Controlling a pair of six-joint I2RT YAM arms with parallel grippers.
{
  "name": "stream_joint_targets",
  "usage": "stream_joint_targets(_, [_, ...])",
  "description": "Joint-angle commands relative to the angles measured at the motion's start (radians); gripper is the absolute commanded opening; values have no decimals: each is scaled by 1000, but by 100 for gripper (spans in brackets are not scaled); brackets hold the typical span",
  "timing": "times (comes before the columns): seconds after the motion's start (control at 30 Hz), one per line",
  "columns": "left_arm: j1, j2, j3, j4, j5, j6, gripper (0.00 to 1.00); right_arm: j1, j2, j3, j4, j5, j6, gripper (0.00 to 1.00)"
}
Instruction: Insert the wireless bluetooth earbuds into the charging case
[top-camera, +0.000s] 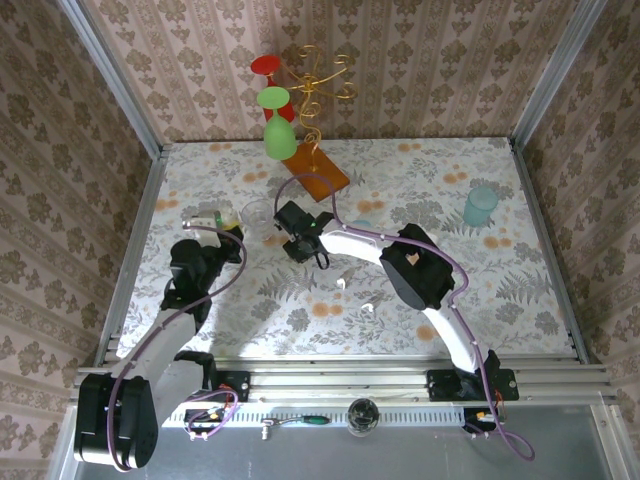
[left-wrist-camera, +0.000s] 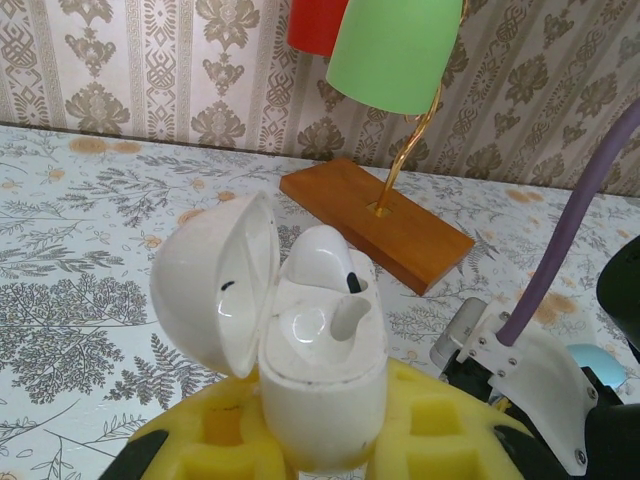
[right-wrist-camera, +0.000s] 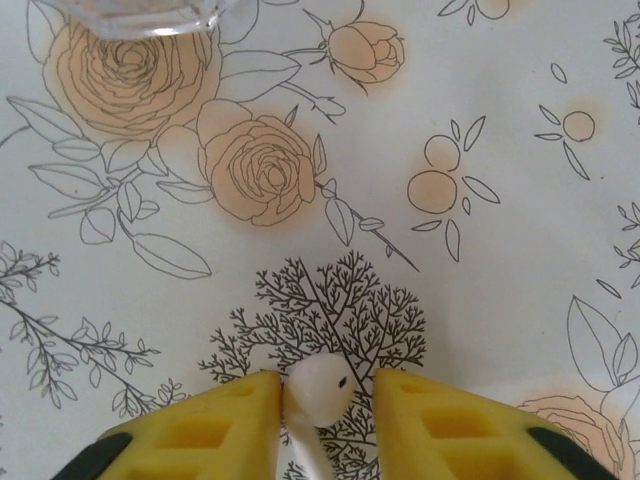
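Observation:
My left gripper (left-wrist-camera: 320, 425) is shut on the white charging case (left-wrist-camera: 322, 385) and holds it upright above the table, at the left in the top view (top-camera: 222, 217). The lid (left-wrist-camera: 215, 280) is swung open to the left. One white earbud (left-wrist-camera: 322, 255) sits in the far socket; the near socket is empty. My right gripper (right-wrist-camera: 325, 392) points down at the table near the middle (top-camera: 297, 245), its yellow pads (right-wrist-camera: 220, 425) on either side of a white earbud (right-wrist-camera: 320, 385) lying on the cloth. The left pad touches it; a narrow gap remains at the right pad.
A clear glass (top-camera: 258, 212) stands between the grippers, its rim just beyond the right gripper (right-wrist-camera: 140, 15). A wooden stand (top-camera: 316, 170) with green and red cups is at the back. A teal cup (top-camera: 480, 205) stands far right. Two small white pieces (top-camera: 368, 308) lie near the front.

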Motion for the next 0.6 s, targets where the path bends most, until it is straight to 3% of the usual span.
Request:
stream_joint_targets(0.0, [8,-2,34,8,18,-9,0,-6,27,28,-56,-19,13,26])
stream_joint_targets(0.2, [8,8,41,12,27,-4,0,-6,11,18,-100,-18,16,18])
stream_joint_targets(0.57, [8,57,49,42,40,7,0,-13,-92,-139,-66,-45,25,18])
